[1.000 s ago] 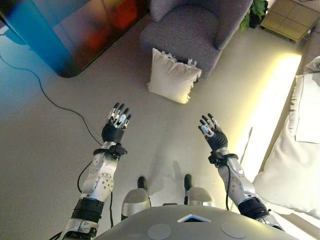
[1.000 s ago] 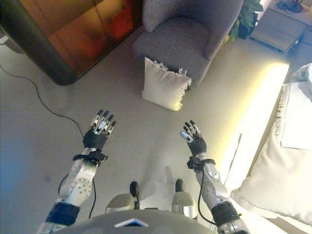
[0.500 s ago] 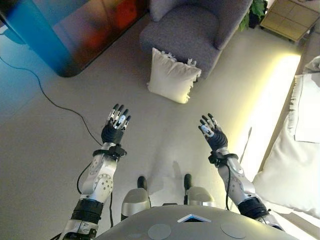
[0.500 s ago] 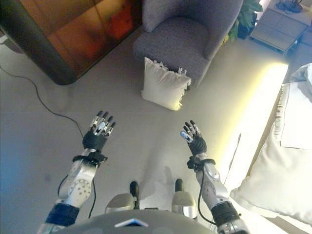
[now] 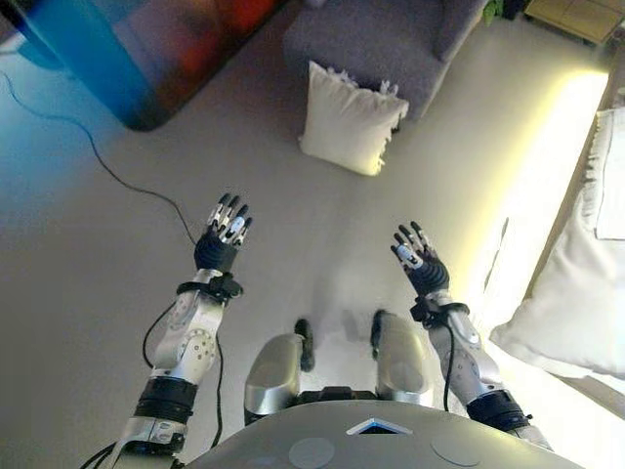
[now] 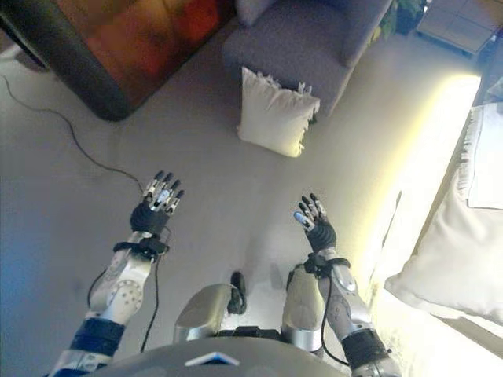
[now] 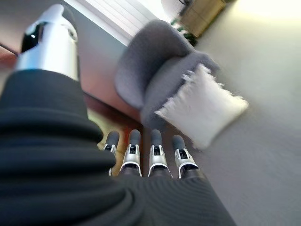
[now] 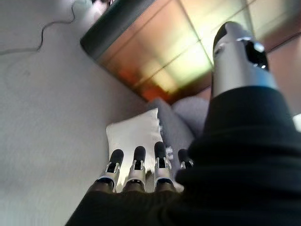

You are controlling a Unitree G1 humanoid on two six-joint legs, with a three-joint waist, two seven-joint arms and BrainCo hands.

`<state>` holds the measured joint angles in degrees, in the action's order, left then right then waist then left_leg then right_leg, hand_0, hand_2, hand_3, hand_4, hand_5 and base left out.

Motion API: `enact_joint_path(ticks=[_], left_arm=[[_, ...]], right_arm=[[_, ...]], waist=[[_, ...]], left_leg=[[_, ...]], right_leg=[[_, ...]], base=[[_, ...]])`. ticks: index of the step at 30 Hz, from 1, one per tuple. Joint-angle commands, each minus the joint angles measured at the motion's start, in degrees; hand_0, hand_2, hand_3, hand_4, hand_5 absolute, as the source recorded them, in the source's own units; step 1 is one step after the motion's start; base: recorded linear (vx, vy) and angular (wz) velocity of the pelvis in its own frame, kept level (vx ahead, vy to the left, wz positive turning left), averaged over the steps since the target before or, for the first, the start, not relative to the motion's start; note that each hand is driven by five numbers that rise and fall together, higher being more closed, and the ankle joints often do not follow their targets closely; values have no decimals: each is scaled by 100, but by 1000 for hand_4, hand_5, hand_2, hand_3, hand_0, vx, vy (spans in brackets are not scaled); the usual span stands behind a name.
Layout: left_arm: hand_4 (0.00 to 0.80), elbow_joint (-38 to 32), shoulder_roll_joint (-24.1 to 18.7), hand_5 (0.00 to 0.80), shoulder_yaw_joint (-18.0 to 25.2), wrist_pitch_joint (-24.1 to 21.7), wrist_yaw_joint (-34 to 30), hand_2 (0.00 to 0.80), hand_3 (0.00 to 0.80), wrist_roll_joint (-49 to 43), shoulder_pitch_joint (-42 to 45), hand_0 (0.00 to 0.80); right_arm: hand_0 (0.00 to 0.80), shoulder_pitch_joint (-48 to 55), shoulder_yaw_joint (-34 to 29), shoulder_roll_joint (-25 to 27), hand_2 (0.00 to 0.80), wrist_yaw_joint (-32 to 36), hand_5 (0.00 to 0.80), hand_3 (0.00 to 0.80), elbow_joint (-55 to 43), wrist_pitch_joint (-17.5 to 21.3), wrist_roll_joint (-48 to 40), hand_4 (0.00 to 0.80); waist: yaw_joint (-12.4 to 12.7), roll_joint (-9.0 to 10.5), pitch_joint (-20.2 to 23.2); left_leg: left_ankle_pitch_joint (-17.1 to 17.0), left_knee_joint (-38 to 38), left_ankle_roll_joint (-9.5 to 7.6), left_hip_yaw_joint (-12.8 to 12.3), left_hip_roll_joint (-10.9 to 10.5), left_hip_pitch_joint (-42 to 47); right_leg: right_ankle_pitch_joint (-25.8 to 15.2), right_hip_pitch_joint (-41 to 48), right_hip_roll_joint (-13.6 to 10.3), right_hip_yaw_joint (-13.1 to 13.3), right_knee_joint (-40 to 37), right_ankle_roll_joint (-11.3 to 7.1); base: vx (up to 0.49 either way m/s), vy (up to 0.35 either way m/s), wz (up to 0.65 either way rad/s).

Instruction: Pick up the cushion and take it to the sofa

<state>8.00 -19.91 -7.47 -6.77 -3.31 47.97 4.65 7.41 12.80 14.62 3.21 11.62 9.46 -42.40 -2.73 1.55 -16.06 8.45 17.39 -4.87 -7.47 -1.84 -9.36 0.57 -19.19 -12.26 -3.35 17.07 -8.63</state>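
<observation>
Cream-white, the cushion stands on the floor at upper centre of the frame, leaning against the front of the grey armchair. Both hands are raised with fingers straight and spread, holding nothing: left hand and right hand. Lying well ahead between them, neither hand looks clearly nearer; its long axis runs across the view.

Two silver-grey arms, each banded with a dark ribbed sleeve near the elbow. Each robot hand, the left robot hand and the right robot hand, has silver fingers with dark tips and a black ribbed wrist cover.
</observation>
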Motion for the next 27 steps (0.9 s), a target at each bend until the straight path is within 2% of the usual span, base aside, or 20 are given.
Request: enact_joint_path(ticks=[1, 6, 8, 10, 11, 12, 14, 15, 16, 17, 18, 20, 21, 22, 25, 27], left_arm=[[0, -471, -71, 0, -53, -255, -136, 0, 0, -199, -11, 0], [0, -489, -16, 0, -52, -84, -374, 0, 0, -240, 220, 0], [0, -526, 27, 0, -30, -61, -403, 0, 0, -253, 330, 0], [0, -579, 58, 0, 41, -94, -392, 0, 0, -221, 483, 0], [0, -569, 52, 0, 57, -131, -346, 0, 0, -169, 517, 0], [0, -576, 66, 0, 72, -148, -275, 0, 0, -124, 538, 0], [0, -633, 81, 0, 133, -111, -206, 0, 0, -35, 657, 0], [0, -647, 92, 0, 179, -76, -179, 0, 0, -38, 719, 0], [0, -687, 118, 0, 244, -18, -136, 0, 0, -5, 791, 0], [0, -723, 132, 0, 282, 9, -112, 0, 0, 106, 819, 0], [0, -746, 172, 0, 294, 23, -80, 0, 0, 159, 822, 0], [0, -771, 246, 0, 254, -10, -83, 0, 0, 135, 763, 0], [0, -775, 290, 0, 196, -35, -69, 0, 0, 56, 713, 0], [0, -759, 314, 0, 143, -78, -57, 0, 0, 20, 678, 0], [0, -793, 296, 0, 23, -217, -9, 0, 0, 68, 666, 0], [0, -868, 238, 0, 20, -254, -32, 0, 0, 115, 727, 0]], right_arm=[[0, -187, -139, 118, 0, 90, 0, 0, -115, 334, -190, 0], [0, 97, -260, 41, 0, 12, 0, 0, -146, 370, -237, 0], [0, 194, -295, 32, 0, 12, 0, 0, -179, 335, -227, 0], [0, 295, -336, 60, 0, 121, 0, 0, -207, 266, -170, 0], [0, 332, -310, 84, 0, 134, 0, 0, -204, 252, -153, 0], [0, 389, -273, 96, 0, 102, 0, 0, -259, 214, -141, 0], [0, 503, -254, 140, 0, 95, 0, 0, -407, 54, -58, 0], [0, 573, -262, 166, 0, 108, 0, 0, -470, -21, -38, 0], [0, 648, -289, 211, 0, 153, 0, 0, -527, -111, -50, 0], [0, 681, -323, 251, 0, 215, 0, 0, -545, -168, -60, 0], [0, 679, -353, 313, 0, 278, 0, 0, -498, -185, -44, 0], [0, 616, -353, 387, 0, 378, 0, 0, -324, -65, -54, 0], [0, 597, -354, 416, 0, 380, 0, 0, -265, 13, -57, 0], [0, 577, -344, 424, 0, 378, 0, 0, -235, 61, -66, 0], [0, 558, -287, 464, 0, 365, 0, 0, -290, 122, -67, 0], [0, 606, -277, 486, 0, 362, 0, 0, -429, 82, -79, 0]], waist=[[-325, 182, 109], [-416, 219, 97], [-462, 223, 82], [-532, 180, 142], [-589, 145, 213], [-661, 94, 300], [-746, 8, 489], [-789, -55, 576], [-832, -115, 695], [-849, -122, 777], [-830, -91, 864], [-754, 10, 915], [-698, 78, 896], [-664, 99, 867], [-492, 162, 699], [-355, 153, 620]], left_leg=[[733, 197, 268, 176, -298, 745], [1281, 491, 244, 586, -307, 1136], [1484, 695, 265, 606, -222, 1250], [1608, 785, 269, 528, -20, 1396], [1500, 843, 314, 505, 112, 1506], [1302, 882, 411, 520, 275, 1653], [858, 830, 593, 531, 601, 2037], [525, 806, 699, 519, 757, 2168], [-79, 912, 854, 530, 925, 2247], [-437, 1128, 932, 535, 994, 2237], [-744, 1593, 965, 573, 966, 2073], [-1031, 2313, 920, 594, 855, 1472], [-1010, 2602, 831, 640, 777, 955], [-944, 2632, 766, 647, 738, 671], [-897, 2020, 575, 744, 509, 88], [-1190, 1299, 616, 850, 448, -197]], right_leg=[[-1591, -28, -194, 123, -1728, -181], [-1895, -69, -357, 334, -2074, -265], [-1885, -152, -388, 388, -1819, -255], [-1642, -281, -342, 445, -1411, -245], [-1514, -286, -286, 485, -1346, -247], [-1456, -318, -165, 606, -1099, -241], [-1304, -433, 58, 655, -459, -203], [-1164, -441, 184, 663, -276, -146], [-1023, -373, 349, 650, -202, -11], [-945, -248, 463, 631, -244, 101], [-849, 13, 590, 583, -378, 265], [-721, 401, 716, 610, -602, 526], [-643, 572, 763, 656, -673, 645], [-593, 660, 809, 680, -691, 689], [-369, 919, 977, 823, -645, 709], [-160, 1081, 1137, 900, -612, 698]], base=[[480, -151, 13], [545, -177, 32], [552, -207, 55], [578, -206, 16], [626, -215, 7], [620, -210, 6], [578, -196, -1], [582, -206, -8], [588, -235, -5], [615, -275, 11], [521, -253, 20], [403, -200, -6], [312, -137, -24], [281, -90, -19], [230, 1, -15], [223, 45, -24]])
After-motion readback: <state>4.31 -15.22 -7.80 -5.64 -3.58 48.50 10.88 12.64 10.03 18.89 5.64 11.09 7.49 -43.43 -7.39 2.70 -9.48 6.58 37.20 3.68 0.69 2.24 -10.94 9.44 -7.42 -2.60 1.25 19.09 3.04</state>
